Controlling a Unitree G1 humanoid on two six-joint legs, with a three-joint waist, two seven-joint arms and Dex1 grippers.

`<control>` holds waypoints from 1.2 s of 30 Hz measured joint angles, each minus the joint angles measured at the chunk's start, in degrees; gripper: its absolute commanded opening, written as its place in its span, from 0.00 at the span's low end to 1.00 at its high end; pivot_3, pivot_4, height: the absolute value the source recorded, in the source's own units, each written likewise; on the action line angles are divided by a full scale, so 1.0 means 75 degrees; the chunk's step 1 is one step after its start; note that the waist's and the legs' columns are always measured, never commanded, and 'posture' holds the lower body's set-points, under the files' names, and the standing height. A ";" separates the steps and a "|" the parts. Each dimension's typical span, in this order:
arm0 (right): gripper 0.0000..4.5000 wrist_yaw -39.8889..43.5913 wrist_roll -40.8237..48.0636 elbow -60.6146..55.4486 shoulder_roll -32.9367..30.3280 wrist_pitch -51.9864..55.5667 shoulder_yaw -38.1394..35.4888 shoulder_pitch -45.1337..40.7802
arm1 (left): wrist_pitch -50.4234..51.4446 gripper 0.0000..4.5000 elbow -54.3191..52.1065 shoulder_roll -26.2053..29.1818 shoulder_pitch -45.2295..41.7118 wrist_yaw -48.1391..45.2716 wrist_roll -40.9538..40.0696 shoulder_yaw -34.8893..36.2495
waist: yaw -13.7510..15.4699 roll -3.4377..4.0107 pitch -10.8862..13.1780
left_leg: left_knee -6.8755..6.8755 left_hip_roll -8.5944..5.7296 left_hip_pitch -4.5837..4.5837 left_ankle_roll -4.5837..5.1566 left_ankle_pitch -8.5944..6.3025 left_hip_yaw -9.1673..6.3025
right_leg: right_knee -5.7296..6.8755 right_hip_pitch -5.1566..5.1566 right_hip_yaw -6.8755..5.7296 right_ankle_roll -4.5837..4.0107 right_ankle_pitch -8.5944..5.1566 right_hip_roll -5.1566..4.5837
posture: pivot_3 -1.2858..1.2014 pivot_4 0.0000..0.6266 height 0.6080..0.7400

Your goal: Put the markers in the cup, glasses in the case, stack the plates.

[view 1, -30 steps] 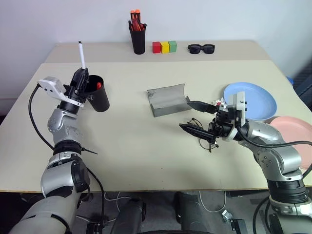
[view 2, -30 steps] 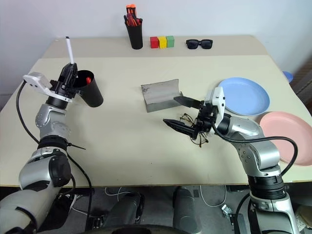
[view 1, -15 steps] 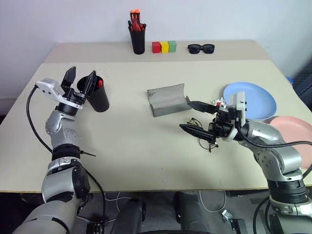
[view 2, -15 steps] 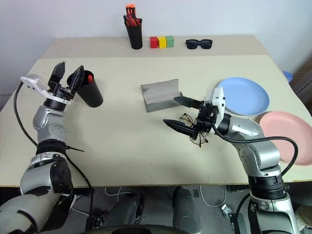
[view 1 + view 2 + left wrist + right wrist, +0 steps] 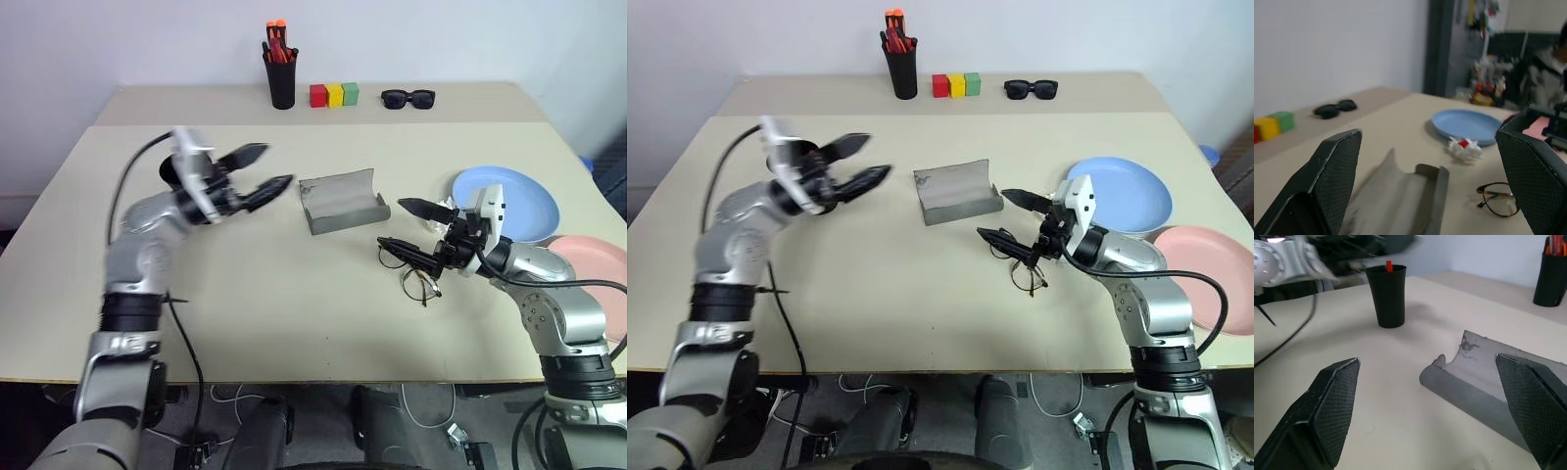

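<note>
Left eye view: the left gripper point(image 5: 263, 171) is released, its two fingers spread wide and holding nothing, above the counter point(image 5: 245, 294) just beside the grey case point(image 5: 342, 200). The case lies open near the middle of the counter. The right gripper point(image 5: 407, 227) is also released and empty, and the glasses point(image 5: 411, 275) lie on the counter under its lower finger. The blue plate point(image 5: 519, 201) and the pink plate point(image 5: 593, 264) lie side by side at the right edge, not stacked.

Left wrist view: between the spread fingers I see the open case, the glasses point(image 5: 1497, 199) beside it, and the blue plate further away.

Right wrist view: the black cup point(image 5: 1385, 295) stands upright on the counter, well apart from the case, and a red marker point(image 5: 1389, 267) tip sticks out of it. If the white marker is inside too, I cannot tell.
</note>
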 measured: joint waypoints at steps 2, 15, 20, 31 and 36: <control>1.00 -0.0043 -0.0026 -0.0021 0.0011 -0.0022 0.0007 0.0018 | -0.0037 0.99 0.0585 -0.0581 -0.0399 0.0504 0.0553 -0.0489 | 0.0008 0.0001 0.0000 | -0.0004 0.0000 0.0006 0.0001 -0.0001 0.0013 | -0.0003 -0.0001 0.0008 0.0002 0.0001 0.0000 | 0.52 0.24 1.00; 1.00 -0.0312 -0.0085 -0.0641 -0.0656 -0.0133 -0.1000 0.1524 | -0.1515 0.99 0.5616 -0.1562 -0.2197 0.0455 0.2241 -0.1045 | -0.0086 -0.0002 0.0001 | -0.0003 0.0001 0.0003 0.0018 -0.0010 0.0059 | -0.0011 -0.0010 0.0037 0.0023 0.0004 -0.0003 | 0.52 0.24 1.00; 1.00 -0.0517 -0.0085 -0.0922 -0.0640 -0.0138 -0.1047 0.1777 | -0.1504 0.81 0.6282 -0.1739 -0.2338 -0.0064 0.2484 -0.1109 | -0.0111 -0.0002 0.0001 | -0.0002 0.0000 0.0007 0.0021 -0.0012 0.0071 | -0.0010 -0.0010 0.0046 0.0028 0.0006 -0.0003 | 0.52 0.24 1.00; 1.00 -0.0675 -0.0086 -0.0974 -0.0625 -0.0186 -0.1020 0.1714 | -0.1199 0.01 0.6306 -0.1732 -0.2411 -0.0657 0.2810 -0.1108 | -0.0092 -0.0003 0.0001 | 0.0010 0.0000 0.0009 0.0022 -0.0012 0.0072 | -0.0009 -0.0004 0.0051 0.0043 0.0007 -0.0003 | 0.52 0.24 1.00; 1.00 -0.0647 -0.0087 -0.0961 -0.0599 -0.0235 -0.0954 0.1605 | -0.0484 0.01 0.5232 -0.0883 -0.2137 -0.1965 0.2833 -0.1274 | -0.0181 -0.0002 0.0001 | -0.0004 0.0004 0.0009 0.0022 -0.0012 0.0080 | -0.0004 -0.0019 0.0060 0.0035 0.0011 0.0002 | 0.52 0.24 1.00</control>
